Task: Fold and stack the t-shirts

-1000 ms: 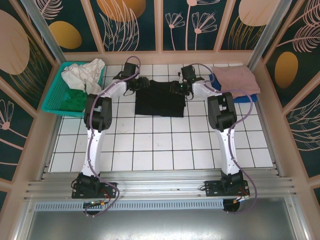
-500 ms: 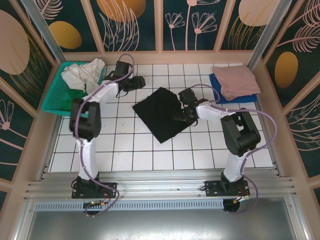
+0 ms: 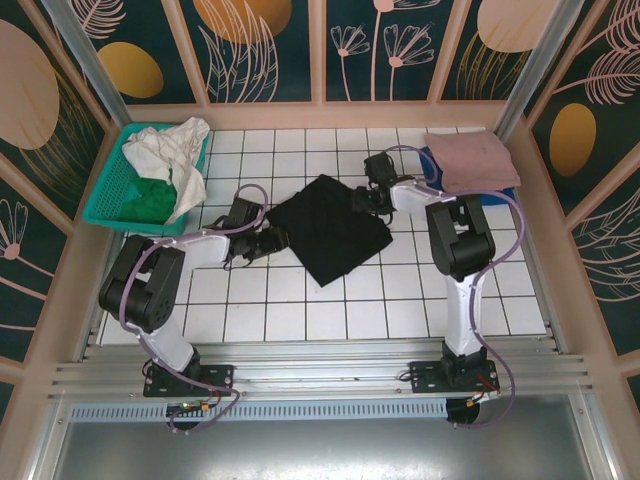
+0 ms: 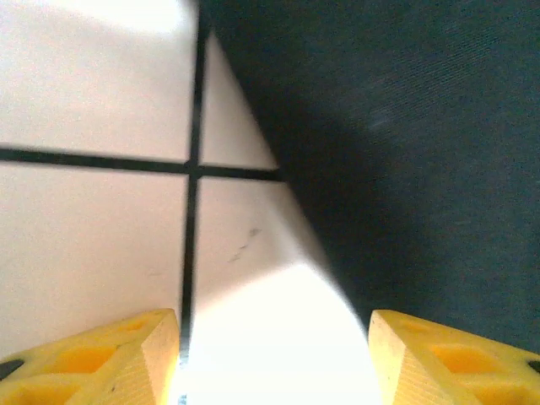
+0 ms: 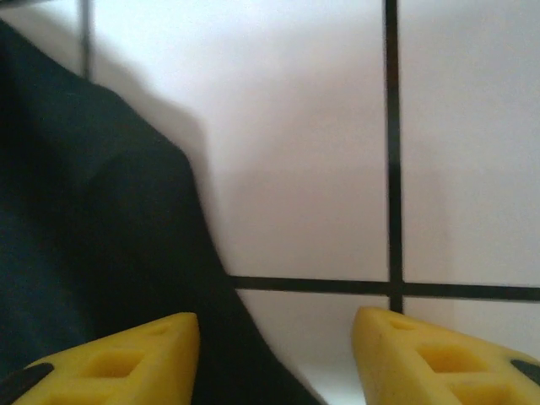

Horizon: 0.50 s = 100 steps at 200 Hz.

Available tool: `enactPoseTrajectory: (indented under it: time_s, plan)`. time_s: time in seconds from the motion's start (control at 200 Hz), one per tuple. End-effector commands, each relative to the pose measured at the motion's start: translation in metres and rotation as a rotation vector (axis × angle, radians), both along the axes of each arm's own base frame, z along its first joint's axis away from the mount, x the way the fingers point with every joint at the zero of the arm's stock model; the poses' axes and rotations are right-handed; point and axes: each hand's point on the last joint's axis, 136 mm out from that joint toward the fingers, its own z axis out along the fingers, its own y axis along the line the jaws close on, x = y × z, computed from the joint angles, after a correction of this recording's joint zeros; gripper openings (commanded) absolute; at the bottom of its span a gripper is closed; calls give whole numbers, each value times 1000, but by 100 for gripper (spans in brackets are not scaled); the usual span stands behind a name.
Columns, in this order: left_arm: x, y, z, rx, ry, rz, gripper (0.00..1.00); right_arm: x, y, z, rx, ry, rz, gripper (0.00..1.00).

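The white-tiled worktop (image 3: 300, 300) carries a folded black t-shirt (image 3: 330, 228). It lies flat and is turned cornerwise between the left fingers (image 4: 93, 359) and the right fingers (image 5: 110, 359), with an edge just beside each pair. Well out beyond the left fingers stands a teal basket (image 3: 112, 195). Past the right fingers, in the far corner, a blue t-shirt (image 3: 500, 195) lies under a pink t-shirt (image 3: 468, 158).

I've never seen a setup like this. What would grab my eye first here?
A black t-shirt, folded and lying askew like a diamond, sits mid-table on the white tiles, with the left arm and right arm reaching to its edges. At the far left a teal basket holds white cloth and green cloth; in the far right corner a pink shirt rests on a blue one.
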Motion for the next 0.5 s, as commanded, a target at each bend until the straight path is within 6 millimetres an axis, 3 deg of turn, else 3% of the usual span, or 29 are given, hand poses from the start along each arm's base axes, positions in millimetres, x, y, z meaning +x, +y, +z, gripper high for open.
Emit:
enactPoseTrajectory:
  time_s: [0.0,0.075,0.285,0.39,0.495]
  plan:
    - [29,-11,14,-45,-74,12,61,-52,6,-7,56,102,51,53]
    - [36,-11,4,-4,-53,-2,59,-77,0,-6,64,122,29,54]
    - [82,-18,9,71,-78,-44,57,-145,3,-6,111,187,20,54]
    - [98,-21,10,93,-78,-54,57,-145,-7,1,97,160,-50,55]
    - [98,-27,9,68,-70,-61,57,-135,-18,6,59,128,-130,57]
